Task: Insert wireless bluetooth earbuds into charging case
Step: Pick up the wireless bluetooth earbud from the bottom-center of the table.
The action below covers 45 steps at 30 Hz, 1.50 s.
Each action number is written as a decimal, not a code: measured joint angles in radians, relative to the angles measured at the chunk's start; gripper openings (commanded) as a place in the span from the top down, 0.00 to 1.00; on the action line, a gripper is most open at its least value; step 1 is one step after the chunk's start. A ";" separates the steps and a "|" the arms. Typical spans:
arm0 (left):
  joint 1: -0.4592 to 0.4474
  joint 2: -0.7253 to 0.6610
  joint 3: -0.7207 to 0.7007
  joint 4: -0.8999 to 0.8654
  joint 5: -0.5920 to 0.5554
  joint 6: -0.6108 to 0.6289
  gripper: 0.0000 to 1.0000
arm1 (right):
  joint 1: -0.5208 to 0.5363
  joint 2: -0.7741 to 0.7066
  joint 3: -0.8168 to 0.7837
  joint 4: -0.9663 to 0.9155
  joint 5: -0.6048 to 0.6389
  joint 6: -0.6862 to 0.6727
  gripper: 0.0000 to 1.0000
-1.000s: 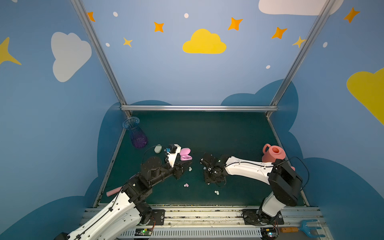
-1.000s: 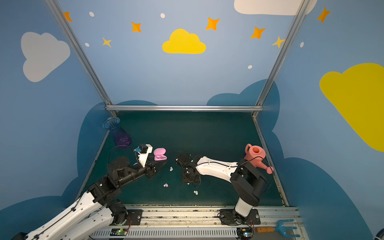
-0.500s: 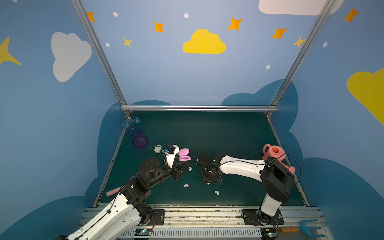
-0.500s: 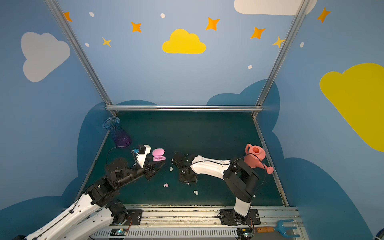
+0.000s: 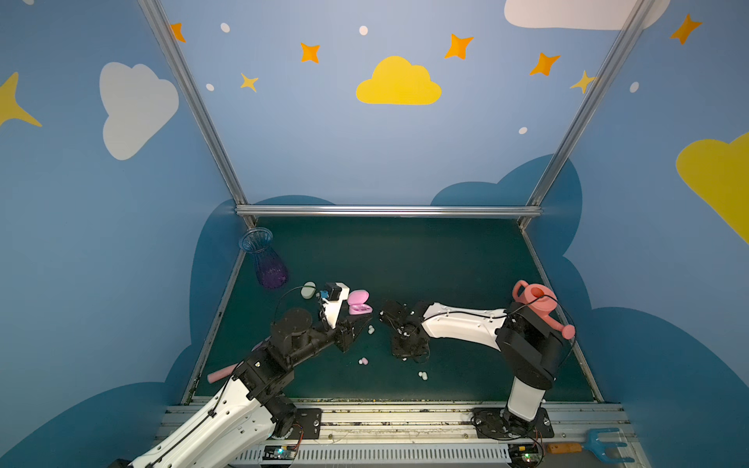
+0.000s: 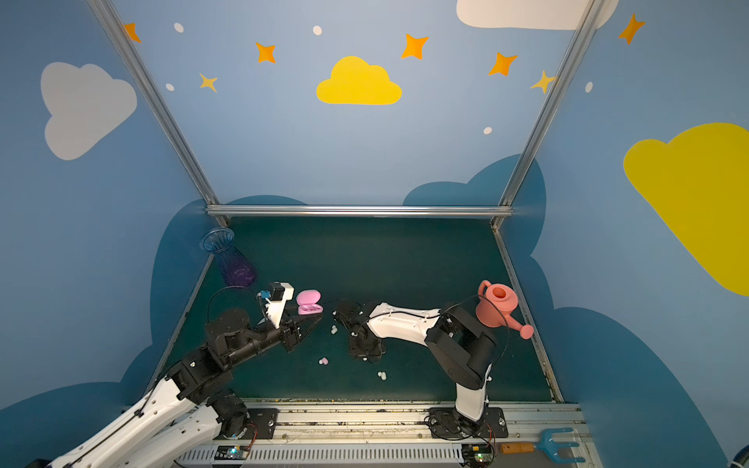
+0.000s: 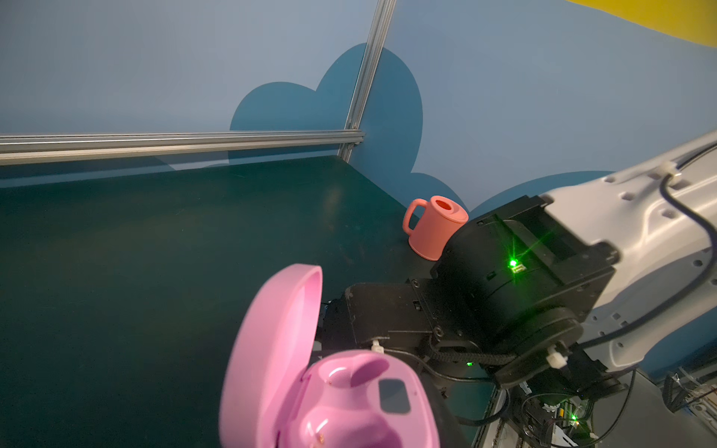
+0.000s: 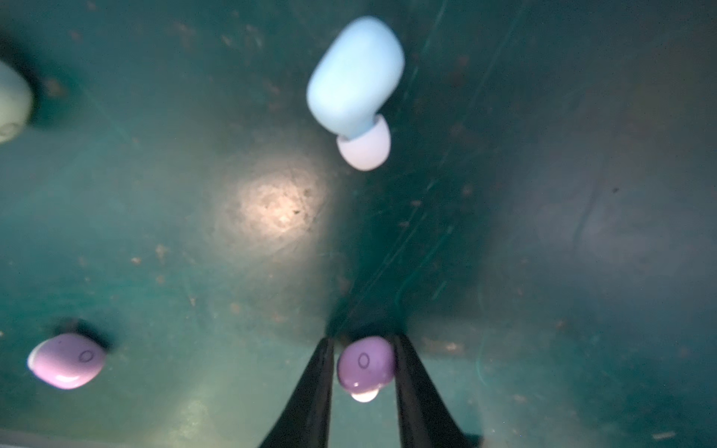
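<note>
Right gripper: The right gripper (image 8: 364, 343) points down at the green mat (image 8: 271, 209). Its black fingers (image 8: 318, 388) are set narrow against both flanks of a purple earbud (image 8: 364, 362).
Left gripper: The left gripper (image 5: 362, 320) reaches the near edge of the pink charging case (image 5: 359, 304). Whether it clamps the case cannot be told, as its fingers lie outside the left wrist view.
Case: The lid (image 7: 271, 349) stands open and the wells (image 7: 349, 374) that show are empty. The case is near the right gripper, with bare mat between them.
Loose pieces: A second purple earbud (image 8: 68, 360), a blue earbud (image 8: 355, 85) and a pale green earbud (image 8: 9, 104) lie apart on the mat.
Risk, the pinch: The bud is glossy and rounded and is caught only at the fingertips, so it may squirt free or twist on lifting.
Risk, the seat: A twisted bud would likely not drop into its moulded well. A push on an unsteadied case could make it skid or tip the lid shut.
Risk, the arms: Both arms must work close together at the case, so they could knock each other.
Views: Only the right wrist view shows the pinch and the buds' colours. In both top views the gripper hides that bud and the others are pale specks (image 5: 363, 360), but only there does the layout of both arms read. Only the left wrist view looks into the wells, with the right arm (image 7: 504, 279) just behind the case.
</note>
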 measured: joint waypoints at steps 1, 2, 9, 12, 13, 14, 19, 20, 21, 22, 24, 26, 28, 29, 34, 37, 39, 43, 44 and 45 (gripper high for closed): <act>0.000 0.000 0.000 0.000 0.000 0.000 0.96 | 0.000 0.000 0.000 -0.001 0.000 0.000 0.73; 0.000 0.000 0.000 0.000 0.000 0.000 0.96 | -0.001 0.000 0.000 -0.002 0.000 0.001 0.74; 0.000 0.000 0.000 0.000 0.000 0.000 0.96 | -0.006 0.000 0.003 -0.003 -0.008 0.002 0.81; 0.000 0.000 0.000 0.000 0.000 0.000 0.96 | -0.006 0.002 0.005 -0.005 -0.008 -0.001 0.81; 0.000 0.001 0.000 0.000 0.000 0.000 0.96 | -0.006 0.004 0.008 -0.008 -0.008 -0.002 0.79; 0.000 0.002 0.000 0.000 0.000 0.000 0.96 | -0.006 0.006 0.012 -0.011 -0.008 -0.004 0.75; 0.000 0.004 0.000 0.000 0.000 0.000 0.96 | -0.007 0.024 0.029 -0.029 -0.007 -0.015 0.64; 0.000 0.004 0.000 0.000 0.000 0.000 0.96 | -0.007 0.027 0.034 -0.032 -0.007 -0.016 0.63; 0.000 0.004 0.000 0.000 0.000 0.000 0.96 | -0.007 0.029 0.036 -0.034 -0.007 -0.018 0.63; 0.000 0.004 0.000 0.000 0.000 0.000 0.96 | -0.007 0.030 0.038 -0.035 -0.008 -0.019 0.63; 0.000 0.004 0.000 0.000 0.000 0.000 0.96 | -0.006 0.032 0.042 -0.037 -0.008 -0.021 0.63; 0.000 0.007 0.000 0.000 0.000 0.000 0.96 | -0.006 0.032 0.042 -0.037 -0.008 -0.024 0.63; 0.000 0.010 0.000 0.000 0.001 0.000 0.96 | -0.006 0.032 0.042 -0.037 -0.008 -0.024 0.65; 0.000 0.011 0.000 0.000 0.001 0.000 0.96 | -0.006 0.032 0.042 -0.038 -0.008 -0.025 0.66; 0.000 0.014 0.000 0.000 0.001 0.000 0.96 | -0.005 0.034 0.045 -0.044 -0.006 -0.027 0.70; 0.000 0.015 0.000 0.000 0.001 0.000 0.96 | -0.005 0.041 0.053 -0.056 -0.002 -0.028 0.76; 0.000 0.015 0.000 0.000 0.001 0.000 0.96 | -0.005 0.044 0.059 -0.063 -0.002 -0.029 0.79; 0.000 0.015 0.000 0.000 0.001 0.000 0.96 | -0.004 0.047 0.066 -0.067 -0.002 -0.030 0.82; 0.000 0.015 0.000 0.000 0.001 0.000 0.96 | -0.005 0.047 0.066 -0.067 -0.002 -0.031 0.82; 0.000 0.015 0.000 0.000 0.001 0.000 0.96 | -0.005 0.047 0.066 -0.067 -0.002 -0.031 0.82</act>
